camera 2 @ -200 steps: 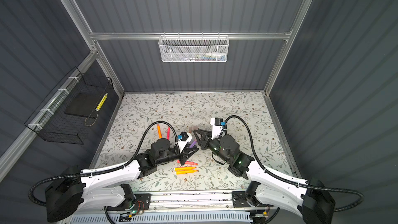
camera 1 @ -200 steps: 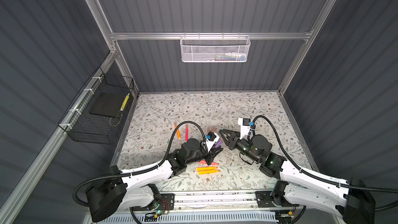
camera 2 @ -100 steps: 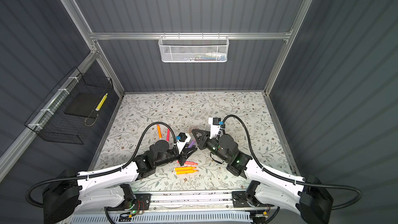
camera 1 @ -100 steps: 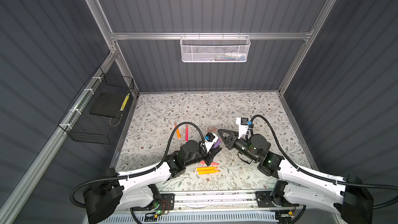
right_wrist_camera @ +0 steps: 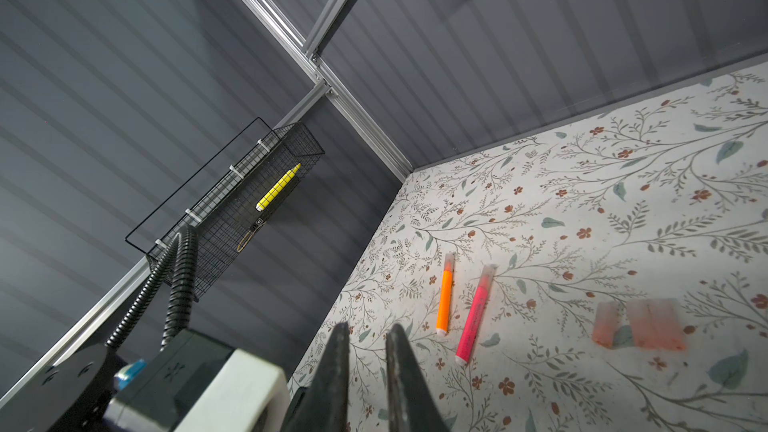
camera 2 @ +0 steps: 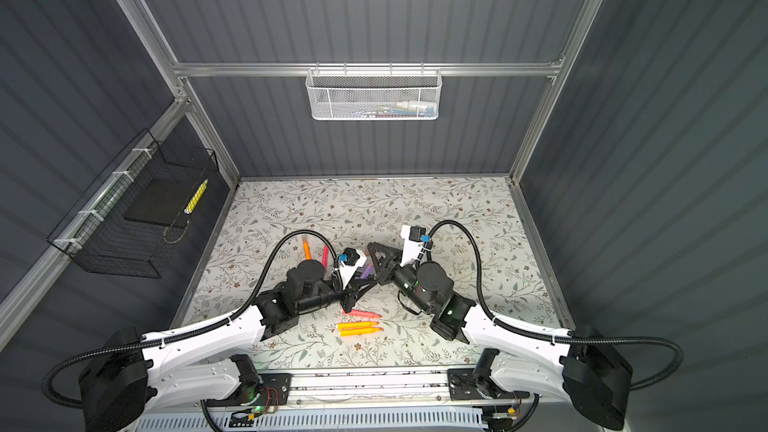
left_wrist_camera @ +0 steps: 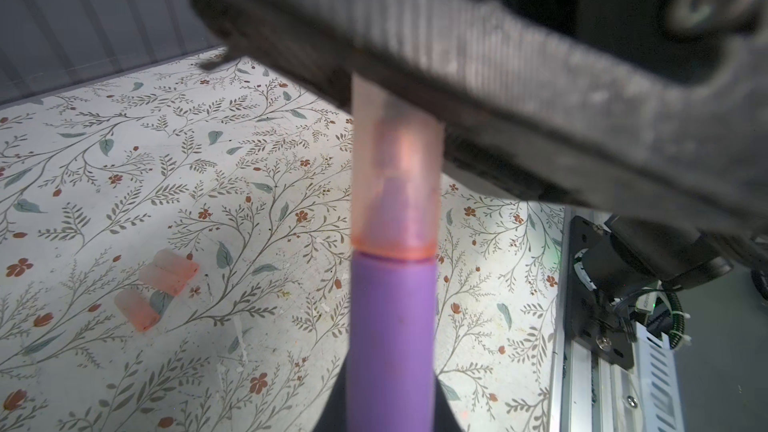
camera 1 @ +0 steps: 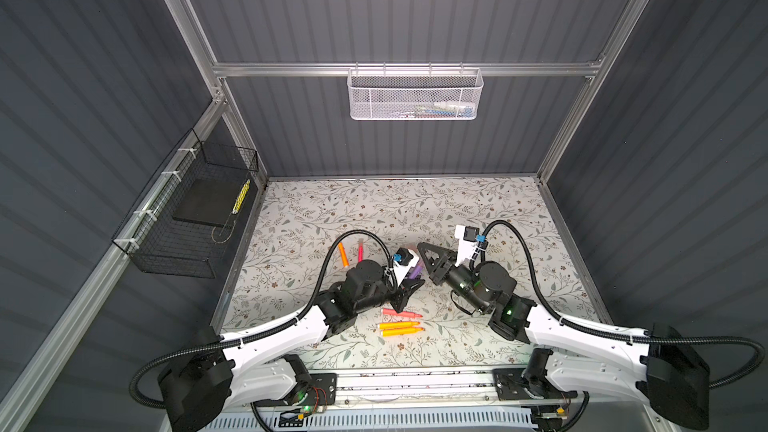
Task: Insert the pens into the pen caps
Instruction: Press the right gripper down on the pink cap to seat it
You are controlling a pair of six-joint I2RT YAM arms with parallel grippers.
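Observation:
My left gripper (camera 1: 409, 284) (left_wrist_camera: 390, 409) is shut on the purple pen (camera 1: 417, 271) (left_wrist_camera: 390, 338), which points toward the right arm. A translucent pinkish pen cap (left_wrist_camera: 395, 184) sits over the pen's tip. The cap's far end is hidden behind the side of my right gripper (camera 1: 422, 249) (right_wrist_camera: 368, 330), which is most likely shut on the cap. Three loose pen caps (left_wrist_camera: 168, 274) (right_wrist_camera: 654, 324) lie together on the mat. Capped orange (camera 1: 343, 254) (right_wrist_camera: 444, 301) and pink (camera 1: 360, 252) (right_wrist_camera: 473, 317) pens lie behind the left arm. A coral pen (camera 1: 401, 312) and two orange pens (camera 1: 399, 324) lie uncapped at the front.
A black wire basket (camera 1: 195, 218) with a yellow marker hangs on the left wall. A white mesh basket (camera 1: 415, 95) hangs on the back wall. The metal rail (camera 1: 415, 380) carrying both arm bases runs along the floral mat's front edge.
My right gripper has closed its jaws and shifted slightly left, toward the cap on the purple pen. The left gripper has kept its hold and barely moved.

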